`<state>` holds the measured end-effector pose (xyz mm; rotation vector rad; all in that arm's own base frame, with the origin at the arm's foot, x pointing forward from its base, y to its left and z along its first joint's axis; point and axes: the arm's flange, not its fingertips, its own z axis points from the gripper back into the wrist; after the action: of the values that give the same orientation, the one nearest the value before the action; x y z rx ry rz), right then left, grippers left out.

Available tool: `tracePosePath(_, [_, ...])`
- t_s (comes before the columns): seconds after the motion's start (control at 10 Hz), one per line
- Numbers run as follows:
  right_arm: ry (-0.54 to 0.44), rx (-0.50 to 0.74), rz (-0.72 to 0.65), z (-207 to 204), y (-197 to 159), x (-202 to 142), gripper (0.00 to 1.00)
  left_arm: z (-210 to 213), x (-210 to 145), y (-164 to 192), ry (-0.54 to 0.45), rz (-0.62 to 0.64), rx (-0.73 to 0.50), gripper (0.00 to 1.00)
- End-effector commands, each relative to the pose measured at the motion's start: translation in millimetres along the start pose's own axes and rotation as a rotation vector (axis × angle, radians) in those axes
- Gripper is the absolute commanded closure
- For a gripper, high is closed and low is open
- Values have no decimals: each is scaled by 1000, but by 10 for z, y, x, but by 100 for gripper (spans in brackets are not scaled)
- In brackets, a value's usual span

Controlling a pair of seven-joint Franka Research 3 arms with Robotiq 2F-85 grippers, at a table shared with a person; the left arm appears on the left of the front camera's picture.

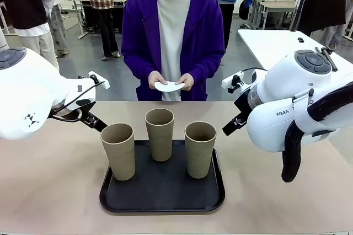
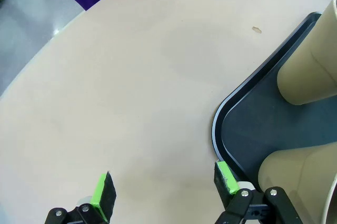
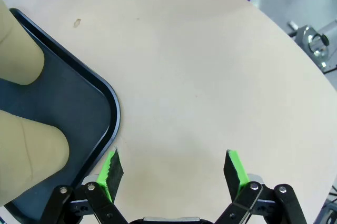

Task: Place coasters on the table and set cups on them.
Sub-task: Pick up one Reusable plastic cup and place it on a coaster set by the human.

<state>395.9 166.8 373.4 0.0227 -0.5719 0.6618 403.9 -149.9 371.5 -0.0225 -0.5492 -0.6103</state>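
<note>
Three tan cups [image 1: 118,149] [image 1: 159,134] [image 1: 199,148] stand upright on a black tray [image 1: 162,207] in the middle of the beige table [image 1: 49,191]. At the far side, a person holds white coasters [image 1: 169,86] in both hands above the table edge. My left gripper [image 2: 166,184] is open over bare tabletop, its right finger at the tray's corner [image 2: 218,124], with two cups [image 2: 310,66] [image 2: 295,176] beside it. My right gripper [image 3: 174,167] is open over bare table just right of the tray [image 3: 79,108] and two cups [image 3: 18,50] [image 3: 29,153].
The left arm [image 1: 33,100] and right arm [image 1: 287,108] flank the tray at mid-table height. A white rectangular table [image 1: 281,42] stands behind at the right. Bare tabletop lies on both sides of the tray and between it and the person.
</note>
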Motion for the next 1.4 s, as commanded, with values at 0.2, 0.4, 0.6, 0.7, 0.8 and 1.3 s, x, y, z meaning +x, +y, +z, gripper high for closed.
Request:
tracePosePath(0.2, [0,0,0,0,0,0,0,0,0,0,0,0,0,0])
tracePosePath(0.4, [0,0,0,0,0,0,0,0,0,0,0,0,0,0])
tracePosePath(0.6, [0,0,0,0,0,0,0,0,0,0,0,0,0,0])
tracePosePath(0.7, [0,0,0,0,0,0,0,0,0,0,0,0,0,0])
tracePosePath(0.8, [22,-13,-30,43,-24,1,0,31,13,37,16,-10,-27,0])
tracePosePath(1.3, [144,-53,-52,1284,229,-84,0,1204,-109,83,110,-32,0,0])
